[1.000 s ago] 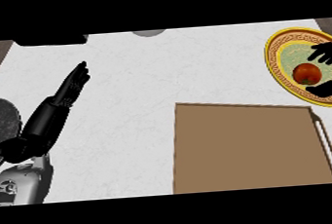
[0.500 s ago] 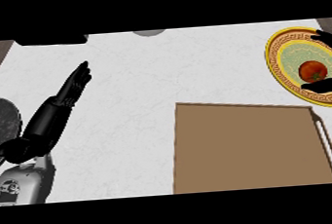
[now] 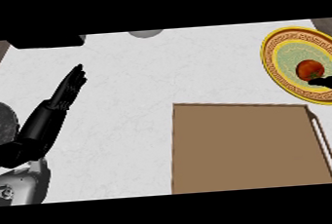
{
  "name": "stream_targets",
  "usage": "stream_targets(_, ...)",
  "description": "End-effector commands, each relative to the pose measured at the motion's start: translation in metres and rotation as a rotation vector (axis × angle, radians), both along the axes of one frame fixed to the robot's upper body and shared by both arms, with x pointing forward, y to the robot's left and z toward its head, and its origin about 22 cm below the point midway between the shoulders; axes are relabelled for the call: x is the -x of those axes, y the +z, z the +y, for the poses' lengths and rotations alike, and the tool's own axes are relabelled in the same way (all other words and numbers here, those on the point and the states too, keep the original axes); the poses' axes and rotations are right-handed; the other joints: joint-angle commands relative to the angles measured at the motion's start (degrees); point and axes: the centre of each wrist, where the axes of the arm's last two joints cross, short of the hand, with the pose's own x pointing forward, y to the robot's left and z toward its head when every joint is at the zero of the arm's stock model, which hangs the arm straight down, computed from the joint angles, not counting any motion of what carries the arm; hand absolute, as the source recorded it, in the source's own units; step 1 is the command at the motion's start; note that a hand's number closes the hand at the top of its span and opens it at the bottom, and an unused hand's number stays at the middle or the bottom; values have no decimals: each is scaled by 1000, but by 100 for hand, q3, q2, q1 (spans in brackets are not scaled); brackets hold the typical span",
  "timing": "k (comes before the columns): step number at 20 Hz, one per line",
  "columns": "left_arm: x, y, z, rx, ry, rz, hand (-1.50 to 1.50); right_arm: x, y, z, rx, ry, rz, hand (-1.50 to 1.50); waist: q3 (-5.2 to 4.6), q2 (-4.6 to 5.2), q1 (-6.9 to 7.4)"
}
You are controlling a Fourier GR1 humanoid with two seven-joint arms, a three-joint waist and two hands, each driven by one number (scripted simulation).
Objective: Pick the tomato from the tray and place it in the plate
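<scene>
Already on the plate (image 3: 283,44), the tomato (image 3: 309,68) sits near the plate's centre, a small round red fruit with a dark green stalk patch on its lower right side. Beneath it the plate is round with a pale green middle, an ornate patterned band and a bright yellow rim. Just below and to the right of the tomato, a dark finger of the right hand (image 3: 331,81) lies across the plate's rim at the view's right edge; so little of the hand shows that I cannot tell whether it is open or closed, and it does not wrap the tomato. Below the plate lies the tray (image 3: 243,147), a flat brown rectangular board with a thin raised edge and nothing on it. Both rest on the white, faintly mottled surface (image 3: 138,86). Far left, the left hand (image 3: 68,90) rests with fingers straight and together, holding nothing.
</scene>
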Motion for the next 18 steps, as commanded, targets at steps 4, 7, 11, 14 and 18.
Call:
stream_targets(4, 1, -4, 15, -1, 14, -2, 0, 29, 22, -51, -335, 81, 16, -150, -2, 10, -18)
stream_targets(7, 2, -1, 10, -19, 11, -17, 0, 56, 42, -86, -353, 98, -2, -150, 4, 14, -2)
stream_targets(11, -8, 1, 0, 8, 5, 2, 0, 74, 59, -107, -357, 118, 6, -150, 16, 55, 1)
stream_targets(14, -4, 2, -5, 8, 20, -10, 0, 93, 49, -118, -356, 127, 0, -150, 18, 32, -33)
stream_targets(18, 3, -12, 1, 15, 5, 13, 0, 108, 56, -130, -347, 120, -3, -150, 16, 23, -38)
